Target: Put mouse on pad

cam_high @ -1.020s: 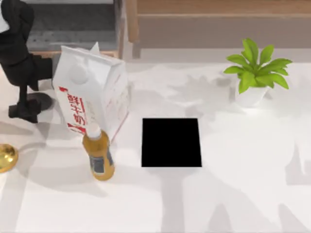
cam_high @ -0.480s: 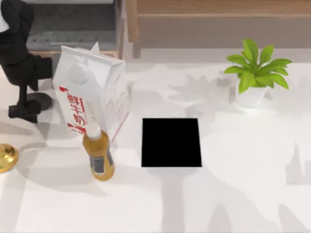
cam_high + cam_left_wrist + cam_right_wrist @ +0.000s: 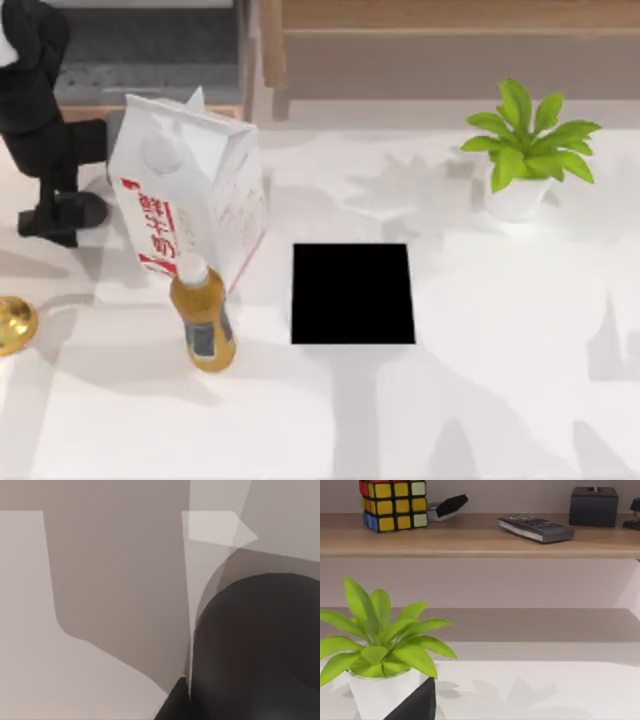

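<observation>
The pad [image 3: 353, 293] is a flat black square lying near the middle of the table with nothing on it. At the far left, a dark oval that looks like the mouse [image 3: 88, 210] lies to the left of the milk carton. My left gripper [image 3: 48, 228] is right against it, hanging from the black arm. In the left wrist view a smooth dark dome, the mouse [image 3: 255, 650], sits very close to the camera. A black corner of my right gripper [image 3: 415, 705] shows in front of the plant pot.
A tall white milk carton [image 3: 190, 190] and an orange bottle [image 3: 204, 325] stand between the mouse and the pad. A gold round object [image 3: 12, 325] lies at the left edge. A potted plant [image 3: 525, 150] stands at the far right. A shelf runs behind the table.
My left gripper has shifted slightly toward the far side of the table beside the dark oval. Everything else is unmoved.
</observation>
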Robot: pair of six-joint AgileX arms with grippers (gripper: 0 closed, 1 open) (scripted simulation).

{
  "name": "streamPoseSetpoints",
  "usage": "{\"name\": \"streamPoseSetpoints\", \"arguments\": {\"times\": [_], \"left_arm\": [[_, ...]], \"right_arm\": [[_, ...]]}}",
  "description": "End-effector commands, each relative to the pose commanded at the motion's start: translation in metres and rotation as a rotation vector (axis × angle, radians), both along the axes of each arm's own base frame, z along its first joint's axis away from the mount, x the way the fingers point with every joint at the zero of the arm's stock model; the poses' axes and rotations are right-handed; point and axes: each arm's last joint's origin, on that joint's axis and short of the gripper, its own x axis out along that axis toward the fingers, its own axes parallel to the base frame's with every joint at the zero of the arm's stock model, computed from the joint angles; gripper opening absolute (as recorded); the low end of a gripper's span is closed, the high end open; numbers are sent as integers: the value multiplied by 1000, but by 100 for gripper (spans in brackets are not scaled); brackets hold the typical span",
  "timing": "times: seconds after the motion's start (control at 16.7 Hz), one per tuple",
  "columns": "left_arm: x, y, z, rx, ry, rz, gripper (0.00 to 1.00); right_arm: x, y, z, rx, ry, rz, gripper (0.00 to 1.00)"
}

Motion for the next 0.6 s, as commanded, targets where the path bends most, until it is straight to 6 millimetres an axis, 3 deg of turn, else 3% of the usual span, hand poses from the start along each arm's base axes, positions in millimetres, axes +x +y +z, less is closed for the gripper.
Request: {"name": "streamPoseSetpoints", "arguments": {"times": [0.12, 0.18, 0.6], "left_arm": [[0, 0, 0, 0, 0, 0, 2], [0, 0, 0, 0, 0, 0, 0], [0, 0, 0, 0, 0, 0, 0]], "right_arm": [[0, 0, 0, 0, 0, 0, 100], [0, 0, 0, 0, 0, 0, 100], [0, 0, 0, 0, 0, 0, 100]]}}
